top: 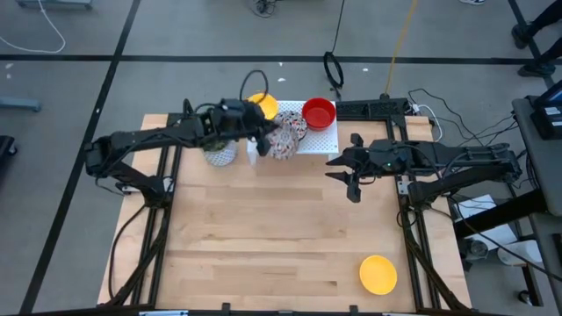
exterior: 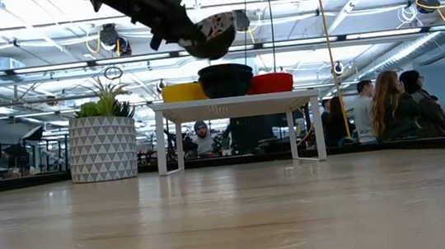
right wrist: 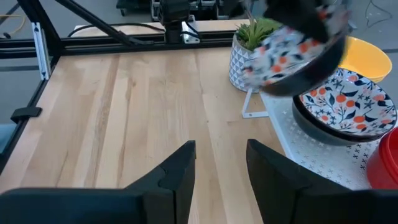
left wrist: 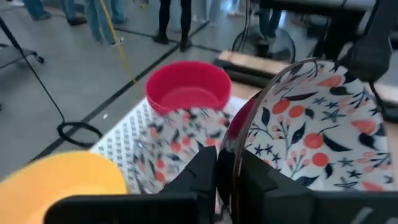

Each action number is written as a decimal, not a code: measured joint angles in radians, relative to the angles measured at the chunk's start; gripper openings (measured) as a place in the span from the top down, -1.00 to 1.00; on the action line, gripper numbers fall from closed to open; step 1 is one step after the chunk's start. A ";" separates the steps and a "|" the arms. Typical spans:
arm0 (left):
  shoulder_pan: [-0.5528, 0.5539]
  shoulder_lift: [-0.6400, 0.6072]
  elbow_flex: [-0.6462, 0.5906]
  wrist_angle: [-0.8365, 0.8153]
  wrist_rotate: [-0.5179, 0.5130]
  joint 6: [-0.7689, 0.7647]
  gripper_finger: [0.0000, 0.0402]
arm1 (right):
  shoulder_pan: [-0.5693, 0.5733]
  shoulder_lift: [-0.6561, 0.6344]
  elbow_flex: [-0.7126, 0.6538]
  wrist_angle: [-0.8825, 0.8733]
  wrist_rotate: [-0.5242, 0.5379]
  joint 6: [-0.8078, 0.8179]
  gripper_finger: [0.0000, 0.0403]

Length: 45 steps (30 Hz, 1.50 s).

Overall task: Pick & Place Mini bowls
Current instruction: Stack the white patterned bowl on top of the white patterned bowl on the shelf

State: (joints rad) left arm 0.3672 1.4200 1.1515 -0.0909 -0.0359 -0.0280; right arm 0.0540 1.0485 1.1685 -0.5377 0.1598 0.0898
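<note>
The left gripper (left wrist: 227, 171) clenched the rim of a patterned bowl (left wrist: 311, 124), tilted in the air above another patterned bowl (right wrist: 348, 109) on the rack (top: 323, 139). The right gripper (top: 349, 174) hung released over the table (top: 281, 246), well apart.

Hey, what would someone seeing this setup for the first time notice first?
Probably the patterned bowl held tilted in the air by the left gripper, which pinches its rim above the white rack at the table's far edge. On the rack sit a yellow bowl, another patterned bowl and a red bowl. A lone yellow bowl lies near the front right corner.
</note>
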 joint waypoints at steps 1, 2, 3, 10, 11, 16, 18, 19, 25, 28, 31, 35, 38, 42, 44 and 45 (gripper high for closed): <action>0.014 0.000 0.000 0.014 0.015 0.000 0.84 | 0.000 0.000 0.000 -0.001 0.000 0.000 0.36; 0.027 0.000 0.000 0.030 0.033 0.000 0.86 | 0.000 0.000 0.000 -0.005 0.000 0.000 0.36; 0.040 0.000 0.000 0.052 0.051 0.000 0.88 | 0.000 0.000 0.000 -0.009 0.000 0.000 0.36; 0.105 0.033 -0.001 0.129 0.088 -0.001 0.82 | 0.000 0.000 0.000 -0.015 0.001 0.003 0.36; 0.109 0.044 -0.001 0.151 0.088 -0.002 0.81 | 0.000 0.000 0.000 -0.014 0.001 0.003 0.36; 0.130 0.089 -0.001 0.192 0.092 -0.006 0.85 | 0.000 0.000 0.000 -0.014 0.001 0.058 0.36; 0.139 0.102 -0.001 0.196 0.102 -0.008 0.87 | 0.000 0.000 0.000 -0.014 0.001 0.075 0.36; 0.141 0.109 -0.001 0.214 0.116 -0.013 0.87 | 0.000 0.000 0.000 -0.015 0.001 0.080 0.36; 0.156 0.134 -0.001 0.220 0.149 -0.030 0.83 | 0.000 0.000 0.000 -0.018 0.001 0.082 0.36; 0.158 0.134 -0.001 0.220 0.149 -0.029 0.82 | 0.000 0.000 0.000 -0.018 0.001 0.082 0.36; 0.159 0.133 -0.001 0.220 0.149 -0.024 0.83 | 0.000 0.000 0.000 -0.017 0.001 0.082 0.36; 0.166 0.133 -0.001 0.220 0.149 -0.021 0.86 | 0.000 0.000 0.000 -0.016 0.001 0.082 0.36; 0.172 0.133 -0.001 0.219 0.148 -0.019 0.87 | 0.000 0.000 0.000 -0.015 0.001 0.082 0.36; 0.174 0.133 -0.001 0.222 0.144 -0.023 0.82 | 0.000 0.000 0.000 -0.013 0.001 0.082 0.36; 0.174 0.137 -0.001 0.223 0.140 -0.022 0.82 | 0.000 0.000 0.000 -0.013 0.001 0.082 0.36; 0.173 0.146 0.000 0.236 0.141 -0.022 0.82 | 0.000 0.000 0.000 -0.013 0.001 0.082 0.36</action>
State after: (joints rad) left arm 0.5398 1.5662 1.1511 0.1447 0.1054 -0.0499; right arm 0.0540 1.0489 1.1683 -0.5503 0.1608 0.1719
